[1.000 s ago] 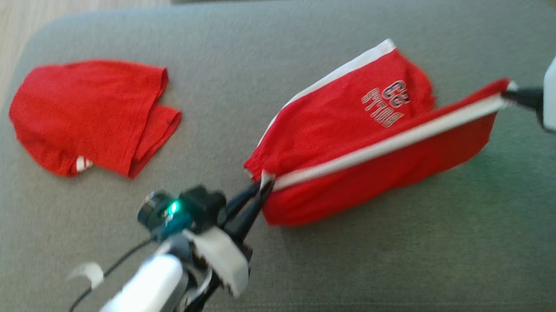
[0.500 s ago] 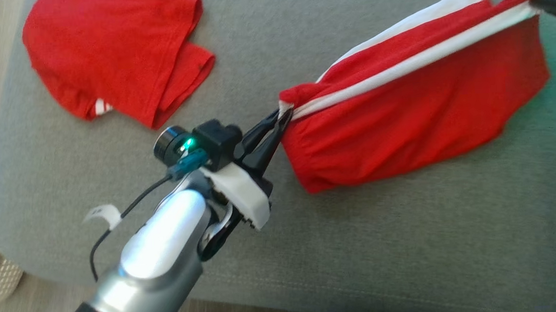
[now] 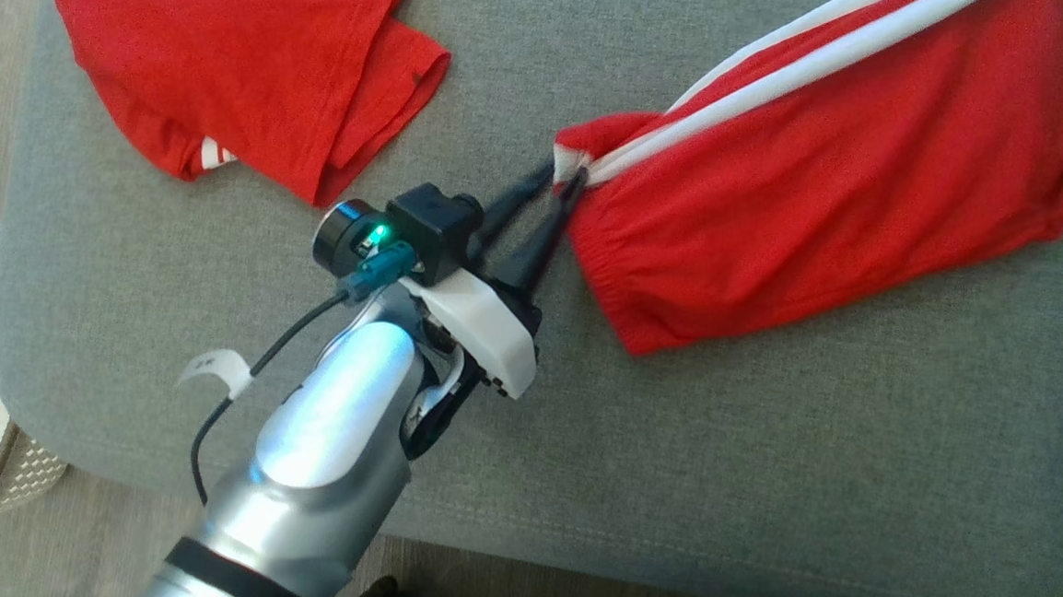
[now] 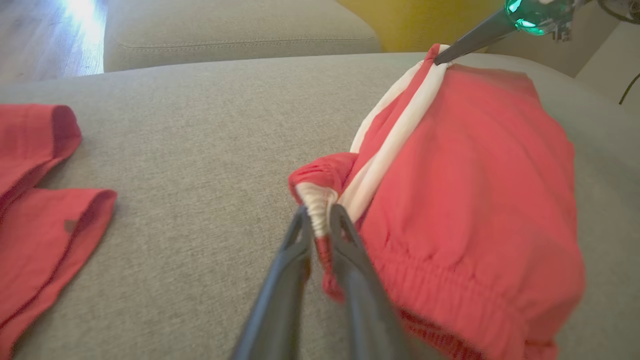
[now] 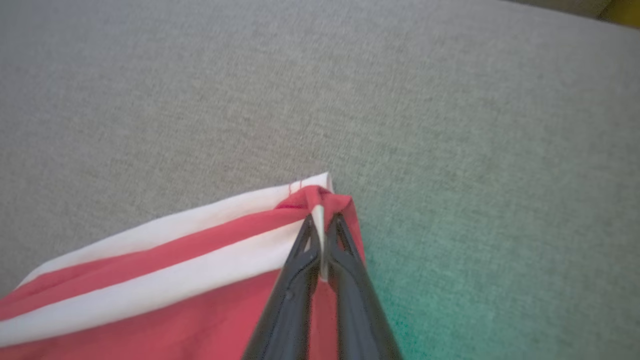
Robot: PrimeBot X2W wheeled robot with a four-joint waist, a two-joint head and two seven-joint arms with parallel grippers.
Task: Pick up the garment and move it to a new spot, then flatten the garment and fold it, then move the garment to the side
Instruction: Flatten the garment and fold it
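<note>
The shorts (image 3: 820, 188) stretch between our grippers, low over the cushion (image 3: 735, 452), lower edge resting on it. Right gripper (image 5: 322, 220) is clenched on the hem corner. Left gripper (image 4: 319, 210) has the waistband between slightly parted fingers; gripping or not, we can't tell.
</note>
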